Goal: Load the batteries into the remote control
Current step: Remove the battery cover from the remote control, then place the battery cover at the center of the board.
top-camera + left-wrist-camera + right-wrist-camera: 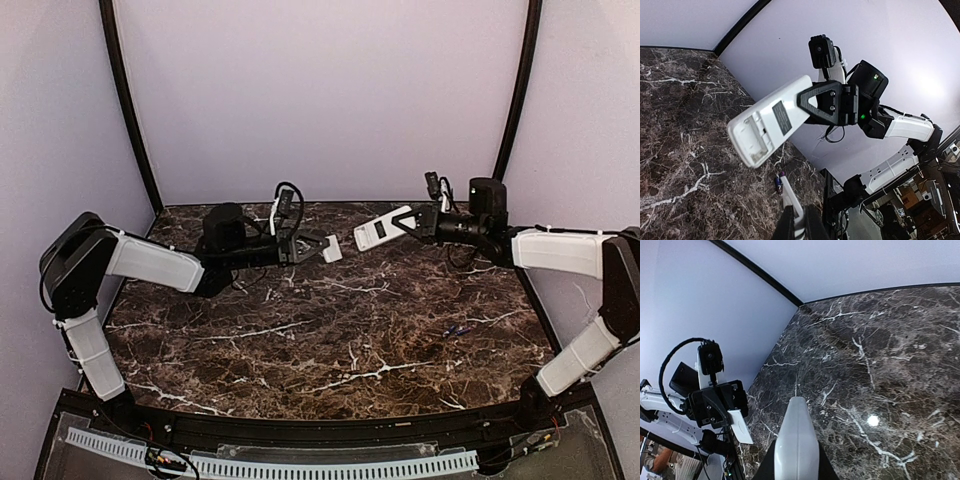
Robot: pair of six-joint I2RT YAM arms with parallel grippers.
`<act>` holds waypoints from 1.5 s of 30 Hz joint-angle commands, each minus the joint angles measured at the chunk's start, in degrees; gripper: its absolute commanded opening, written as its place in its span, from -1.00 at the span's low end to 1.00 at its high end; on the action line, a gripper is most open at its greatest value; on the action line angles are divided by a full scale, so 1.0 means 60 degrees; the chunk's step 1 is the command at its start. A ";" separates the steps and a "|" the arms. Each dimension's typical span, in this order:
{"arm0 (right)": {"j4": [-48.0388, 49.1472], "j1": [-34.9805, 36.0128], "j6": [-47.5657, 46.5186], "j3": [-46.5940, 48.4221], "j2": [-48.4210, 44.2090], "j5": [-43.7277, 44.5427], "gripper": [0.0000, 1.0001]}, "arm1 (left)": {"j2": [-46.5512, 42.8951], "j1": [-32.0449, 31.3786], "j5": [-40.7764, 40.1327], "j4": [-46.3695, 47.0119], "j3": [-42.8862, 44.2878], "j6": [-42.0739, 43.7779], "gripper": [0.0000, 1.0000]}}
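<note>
My right gripper (418,222) is shut on the remote control (384,229) and holds it in the air at the back middle, white back up. In the left wrist view the remote (771,120) shows its open, empty battery recess. In the right wrist view it (796,440) is edge-on between my fingers. My left gripper (318,248) is shut on the small white cover plate (331,252), just left of the remote and apart from it. The plate also shows in the left wrist view (790,197). The dark bluish batteries (458,329) lie together on the table at the right, also seen in the left wrist view (778,182).
The dark marble table (300,350) is enclosed by pale walls with black corner posts (130,110). The left arm's gripper and cover plate (740,426) show at the left of the right wrist view.
</note>
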 commanded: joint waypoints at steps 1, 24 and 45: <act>-0.0503 -0.0731 -0.0551 -0.0487 -0.0776 0.0170 -1.00 | -0.0235 0.0096 0.0267 -0.0415 -0.0442 0.0015 -0.99; -0.2095 -0.2214 -0.1455 -0.1496 -0.1882 -0.1019 -1.00 | 0.1207 0.0067 0.0512 -0.4390 -0.0425 0.1376 -0.87; -0.3093 -0.2645 -0.1970 -0.1375 -0.1985 -0.0841 -1.00 | 0.0067 0.0109 -0.2728 -0.7016 0.0380 0.3728 0.28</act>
